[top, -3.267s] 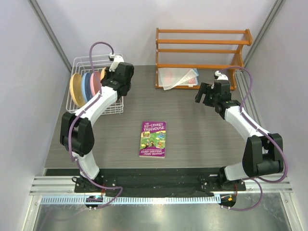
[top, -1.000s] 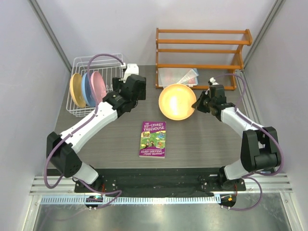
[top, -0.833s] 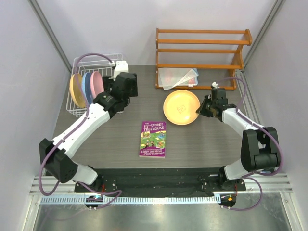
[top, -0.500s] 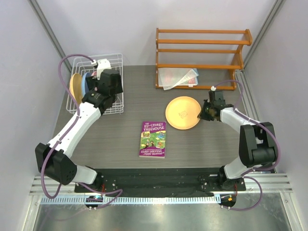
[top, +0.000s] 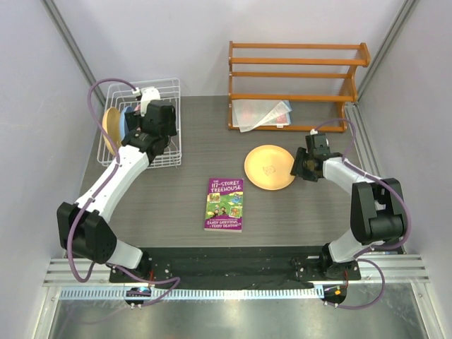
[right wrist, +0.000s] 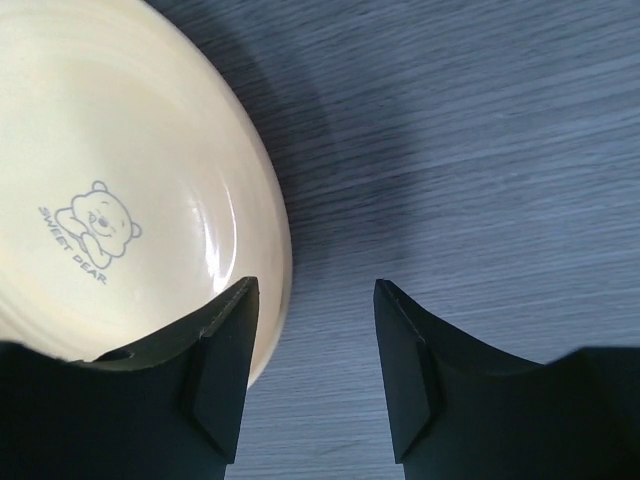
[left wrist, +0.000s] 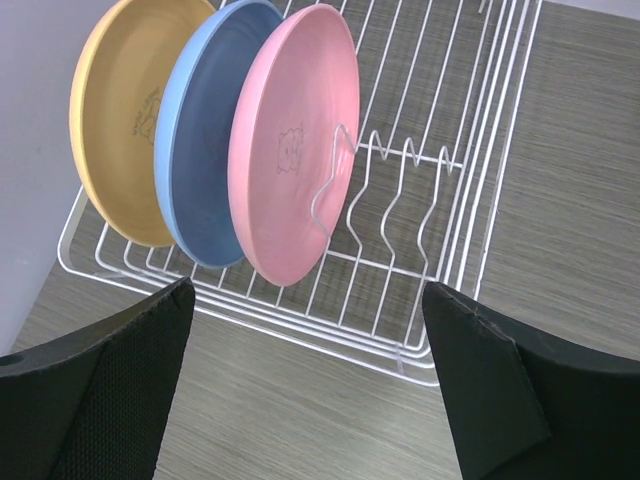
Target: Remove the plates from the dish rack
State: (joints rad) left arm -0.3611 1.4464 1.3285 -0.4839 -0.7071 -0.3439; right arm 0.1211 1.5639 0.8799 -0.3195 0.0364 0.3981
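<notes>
Three plates [left wrist: 290, 150] are held upright in the rack [left wrist: 400, 335], beneath the wide-open left gripper [left wrist: 310, 300]. Right of the rack, a yellow plate [top: 269, 167] is laid flat, seemingly not gripped by the parted right gripper [right wrist: 315, 290].

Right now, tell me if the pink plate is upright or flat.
Upright, on edge: the pink plate sits in the dish rack against a wire prong.

on the table [top: 176, 205], the dish rack [top: 170, 159] sits at ten o'clock, three plates [left wrist: 215, 130] standing side by side in it. the shelf [top: 296, 74] stands at one o'clock. the book [top: 224, 203] lies near the middle, with a fourth plate [top: 269, 167] flat at two o'clock from it.
</notes>
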